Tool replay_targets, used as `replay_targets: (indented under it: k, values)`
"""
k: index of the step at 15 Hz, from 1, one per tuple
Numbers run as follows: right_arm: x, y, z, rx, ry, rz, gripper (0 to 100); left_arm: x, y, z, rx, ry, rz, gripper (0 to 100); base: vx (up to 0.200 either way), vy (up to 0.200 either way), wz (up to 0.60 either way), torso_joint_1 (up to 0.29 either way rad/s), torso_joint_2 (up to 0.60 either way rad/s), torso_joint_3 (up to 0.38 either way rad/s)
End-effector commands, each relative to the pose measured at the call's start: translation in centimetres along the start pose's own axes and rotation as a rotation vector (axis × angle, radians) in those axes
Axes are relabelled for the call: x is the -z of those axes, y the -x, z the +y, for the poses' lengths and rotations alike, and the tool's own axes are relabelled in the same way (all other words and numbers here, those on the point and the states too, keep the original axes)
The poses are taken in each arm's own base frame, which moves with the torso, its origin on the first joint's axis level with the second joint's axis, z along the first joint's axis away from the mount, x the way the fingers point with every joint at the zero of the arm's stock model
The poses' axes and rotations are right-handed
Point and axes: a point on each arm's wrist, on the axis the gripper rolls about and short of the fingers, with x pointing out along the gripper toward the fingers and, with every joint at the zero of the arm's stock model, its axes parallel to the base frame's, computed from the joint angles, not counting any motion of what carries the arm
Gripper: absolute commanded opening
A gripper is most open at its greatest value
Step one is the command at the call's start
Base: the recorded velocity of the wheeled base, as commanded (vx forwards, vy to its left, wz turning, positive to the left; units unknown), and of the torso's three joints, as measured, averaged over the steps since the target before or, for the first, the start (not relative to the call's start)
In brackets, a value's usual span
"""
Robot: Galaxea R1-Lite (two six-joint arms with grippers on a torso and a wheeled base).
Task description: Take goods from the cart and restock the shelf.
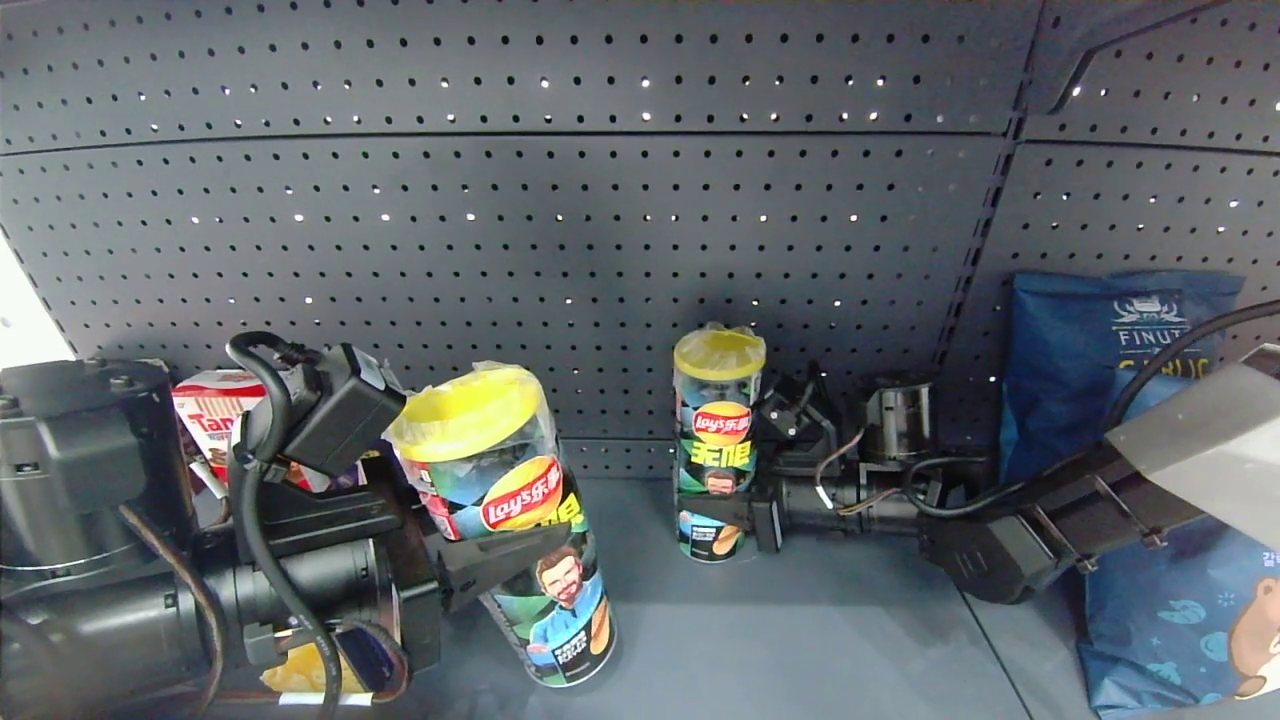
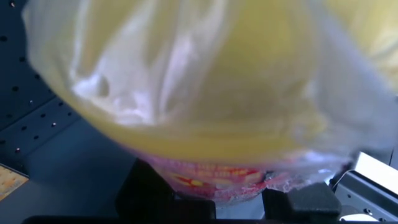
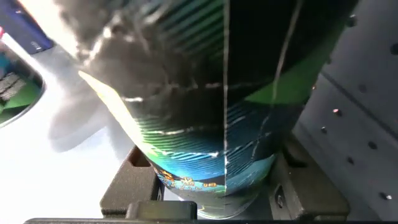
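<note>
**A:** On the shelf (image 1: pixel 800 640), how much is stocked?

**B:** Nothing is let go yet. The right gripper (image 1: pixel 748 515) is clamped round the far chip canister (image 1: pixel 715 450), which stands upright near the pegboard (image 1: pixel 600 250). The left gripper (image 1: pixel 490 560) is clenched on the near chip canister (image 1: pixel 545 610), tilted at the shelf's front. I can't tell if its base bears on the deck.

**A:** So what's left?

**B:** By my judgement: stand the tilted one up, release both, and back out. Blue snack bags (image 1: pixel 1110 340) and a wafer box (image 1: pixel 205 405) sit at the sides.
</note>
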Motion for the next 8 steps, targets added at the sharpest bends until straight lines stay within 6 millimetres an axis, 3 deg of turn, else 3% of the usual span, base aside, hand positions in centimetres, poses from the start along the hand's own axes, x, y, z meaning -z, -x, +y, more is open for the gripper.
replay_targets:
  k: [1, 5, 8]
  values:
    - [-1.4, 1.9, 1.2, 0.005, 0.019, -0.028, 0, -0.1, 0.0, 0.0, -0.001, 0.0, -0.003, 0, 0.0, 0.0, 0.0, 0.0, 0.0, 0.0]
    - [-2.9, 5.1, 3.3, 0.033, 0.059, -0.084, 0, -0.2, 0.0, 0.0, 0.0, -0.002, -0.006, 0, 0.0, 0.0, 0.0, 0.0, 0.0, 0.0]
    - [-2.4, 7.8, 6.2, 0.027, 0.033, -0.072, 0, -0.2, -0.1, 0.0, 0.0, -0.003, -0.006, 0, 0.0, 0.0, 0.0, 0.0, 0.0, 0.0]
